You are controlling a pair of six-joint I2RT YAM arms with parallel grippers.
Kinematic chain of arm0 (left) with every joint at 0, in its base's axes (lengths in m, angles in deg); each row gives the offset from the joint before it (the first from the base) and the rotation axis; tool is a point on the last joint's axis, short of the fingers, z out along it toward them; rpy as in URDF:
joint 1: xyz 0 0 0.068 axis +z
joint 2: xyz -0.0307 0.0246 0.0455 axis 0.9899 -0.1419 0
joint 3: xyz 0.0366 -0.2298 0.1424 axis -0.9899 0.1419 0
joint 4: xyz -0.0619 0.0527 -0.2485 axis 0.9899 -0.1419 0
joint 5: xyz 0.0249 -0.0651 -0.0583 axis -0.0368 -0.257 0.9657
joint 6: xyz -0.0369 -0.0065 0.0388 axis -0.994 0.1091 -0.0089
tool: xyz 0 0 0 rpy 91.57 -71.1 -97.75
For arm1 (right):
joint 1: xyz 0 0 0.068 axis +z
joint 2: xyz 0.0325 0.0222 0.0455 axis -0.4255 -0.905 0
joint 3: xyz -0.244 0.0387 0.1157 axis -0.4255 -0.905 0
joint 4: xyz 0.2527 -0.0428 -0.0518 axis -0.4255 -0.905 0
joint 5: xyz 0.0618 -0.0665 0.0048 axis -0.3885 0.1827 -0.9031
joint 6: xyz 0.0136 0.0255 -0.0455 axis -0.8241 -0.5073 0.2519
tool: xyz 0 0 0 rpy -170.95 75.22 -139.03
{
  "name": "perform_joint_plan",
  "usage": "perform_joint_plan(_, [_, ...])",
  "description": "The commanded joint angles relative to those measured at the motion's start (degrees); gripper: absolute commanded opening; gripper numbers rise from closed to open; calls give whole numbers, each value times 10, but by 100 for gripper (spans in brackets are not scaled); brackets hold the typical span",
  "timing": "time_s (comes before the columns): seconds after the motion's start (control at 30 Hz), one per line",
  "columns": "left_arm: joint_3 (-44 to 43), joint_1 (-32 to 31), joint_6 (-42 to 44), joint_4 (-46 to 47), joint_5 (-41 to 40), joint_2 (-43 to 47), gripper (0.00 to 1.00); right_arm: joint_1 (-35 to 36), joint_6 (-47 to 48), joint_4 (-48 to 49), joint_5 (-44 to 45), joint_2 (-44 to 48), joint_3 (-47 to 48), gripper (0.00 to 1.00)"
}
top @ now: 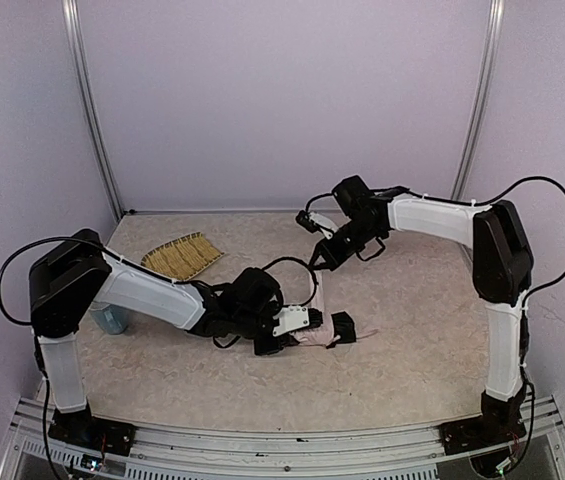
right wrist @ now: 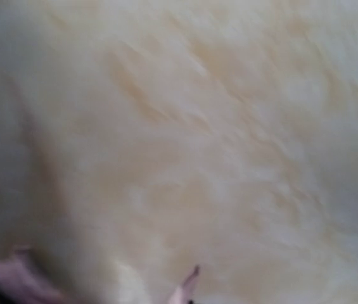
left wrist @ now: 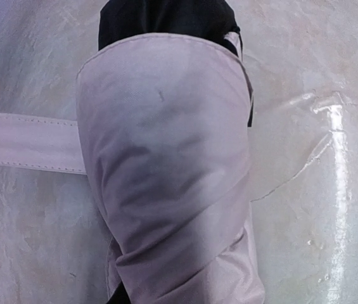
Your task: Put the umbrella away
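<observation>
Overall, pale lilac walls [top: 282,100] close the room on three sides, with metal strips [top: 92,120] in the back corners. The desk [top: 432,330] has a beige, marbled surface. Both arms reach in over it from the near edge.

At the back left a bamboo mat [top: 182,256] lies flat on the desk, well apart from the umbrella [top: 320,300].

The umbrella lies folded near the middle of the desk, between the two hands. In the left wrist view its pale pink fabric is a wrapped bundle, black lining shows at the top, and a pink strap [left wrist: 26,140] goes out to the left.

The left hand [top: 307,335] is grasping the near end of the umbrella. The right hand [top: 324,258] is at the far end, clenched fully. Its own view is blurred, so I cannot tell if it pinches fabric.
</observation>
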State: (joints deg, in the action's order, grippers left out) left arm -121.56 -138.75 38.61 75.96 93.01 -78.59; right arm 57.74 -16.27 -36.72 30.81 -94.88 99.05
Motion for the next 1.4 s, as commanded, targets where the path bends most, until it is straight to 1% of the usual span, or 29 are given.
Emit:
perform_joint_plan(0.0, [-23,42,-102,-77,171,-55,0,-15,-24,150,-94,118,-24,0])
perform_joint_plan(0.07, [-42,64,-132,-78,204,-71,0,-10,-39,173,-140,147,-62,0])
perform_joint_plan(0.23, [-58,106,-194,-65,257,-86,0,12,-69,235,-228,208,-170,0])
perform_joint_plan(0.3, [-62,123,-222,-56,269,-90,0,21,-72,253,-226,232,-209,0])
perform_joint_plan(0.37, [-75,135,-234,-67,279,-98,0,31,-73,267,-228,244,-244,0])
perform_joint_plan(0.47, [-121,144,-238,-116,278,-122,0,60,-49,259,-239,247,-272,0])
perform_joint_plan(0.57, [-171,155,-241,-168,281,-157,0,107,11,228,-201,248,-288,0])
perform_joint_plan(0.67, [-197,168,-246,-195,287,-173,0,148,56,228,-158,252,-315,0])
perform_joint_plan(0.87, [-221,201,-255,-232,301,-187,0,201,93,237,-32,254,-389,0])
perform_joint_plan(0.97, [-234,214,-251,-260,307,-197,0,208,102,226,-3,242,-422,0])
perform_joint_plan(1.07, [-244,219,-239,-294,293,-200,0,211,94,230,40,225,-453,0])
perform_joint_plan(1.23, [-230,224,-247,-284,294,-190,0,215,73,273,119,182,-483,0])
perform_joint_plan(1.37, [-229,225,-246,-288,283,-191,2,211,67,288,142,146,-486,0])
